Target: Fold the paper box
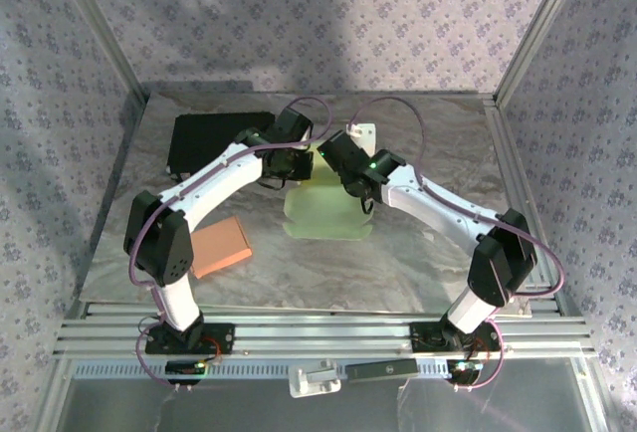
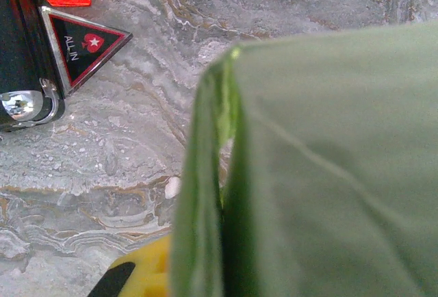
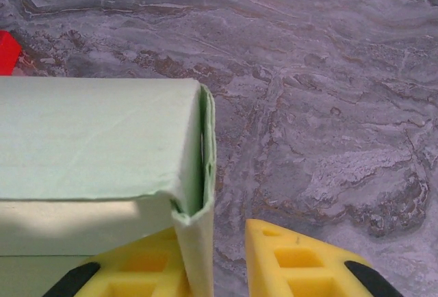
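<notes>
1. Pale green paper box [image 1: 328,215] is held up in the air over the middle of the marbled grey table sheet [image 1: 418,263]. Its top is open and its walls are raised. In the right wrist view one box corner [image 3: 195,194] shows a side wall wrapped round the end of the long wall, with a slit gaping between the layers, so I judge the fold unfinished.
2. The left gripper [image 1: 291,175] meets the box at its far left corner. It is clamped tight, and I judge it is clamped on the wall. In its wrist view the green paper runs straight down beside one yellow finger [image 2: 140,273], and the other finger is hidden behind the sheet. That pinch probably anchors the box so it cannot slide or sag while the opposite side is worked.
3. The right gripper [image 1: 356,193] sits at the box's far right corner with its jaws parted, straddling the corner wall. One yellow finger [image 3: 130,269] lies on the box's side of the paper. The other [image 3: 301,263] stands outside, with bare table between it and the wall. Nothing is gripped. I cannot tell whether it is lining up to press the crease.
4. A flat black case [image 1: 214,143] lies beyond the box on its left, well apart.
5. A salmon-orange flat block [image 1: 221,246] lies left of the box, near but not touching.
6. A small white piece [image 1: 363,133] seen just beyond the box is the right gripper's camera mount.
7. The case and the block lie outside the box's footprint, so I judge there is room for folding.
</notes>
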Controlling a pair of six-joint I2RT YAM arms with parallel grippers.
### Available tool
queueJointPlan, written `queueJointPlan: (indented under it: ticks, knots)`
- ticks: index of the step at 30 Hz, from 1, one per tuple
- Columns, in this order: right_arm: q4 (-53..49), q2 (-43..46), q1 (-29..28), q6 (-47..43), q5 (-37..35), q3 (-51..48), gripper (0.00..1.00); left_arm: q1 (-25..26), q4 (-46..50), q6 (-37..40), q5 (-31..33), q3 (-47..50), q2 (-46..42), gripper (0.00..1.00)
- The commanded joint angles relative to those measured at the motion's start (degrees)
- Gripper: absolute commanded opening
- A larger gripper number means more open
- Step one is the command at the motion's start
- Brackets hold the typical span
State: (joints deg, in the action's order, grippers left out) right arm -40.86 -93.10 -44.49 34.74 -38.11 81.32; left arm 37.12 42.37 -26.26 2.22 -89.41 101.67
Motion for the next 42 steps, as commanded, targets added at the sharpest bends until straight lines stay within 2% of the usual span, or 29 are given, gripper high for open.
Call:
queueJointPlan:
  ticks: [1,10,13,16,17,21,27,31,35,38,42]
  knots:
    - [-1.7,-0.1,0.5,0.8,-0.7,-0.6,0.27,-0.5,1.6,-1.1,1.1,-2.7,-2.5,0.00]
    - [-1.5,-1.0,-0.1,2.4,-0.5,-0.8,0.27,-0.5,1.8,-1.2,1.4,-3.3,-2.1,0.00]
    - [-1.5,-1.3,-0.1,3.0,-0.5,-1.5,0.22,-0.5,1.9,-1.2,1.3,-3.5,-1.8,0.00]
    - [-1.0,-1.5,-0.1,3.5,-0.2,-2.1,0.21,-0.5,2.0,-1.1,1.4,-3.7,-1.6,0.00]
    - [-0.7,-1.5,-0.1,3.6,-0.1,-2.4,0.20,-0.6,2.1,-1.2,1.3,-3.7,-1.6,0.00]
    - [-0.4,-1.5,-0.1,3.6,-0.2,-2.4,0.01,-0.5,2.1,-1.2,1.3,-3.7,-1.6,0.00]
    - [1.4,0.2,-0.2,1.7,1.4,-2.9,0.00,-0.6,2.1,-1.4,1.5,-3.5,-1.6,0.00]
    - [6.2,4.5,-0.7,-2.6,6.6,-5.3,0.29,-0.5,2.1,-1.5,1.7,-3.5,-1.5,0.00]
    - [11.6,9.7,-0.5,-4.6,12.2,-8.7,0.47,-0.6,2.3,-1.6,1.6,-3.8,-1.0,0.00]
    - [11.5,11.2,-0.4,-4.7,12.4,-9.1,0.51,-0.5,2.3,-1.6,1.5,-4.0,-0.8,0.00]
    - [10.1,10.4,0.7,-3.7,10.6,-9.0,0.47,-0.5,2.2,-1.7,1.4,-4.1,-0.6,0.00]
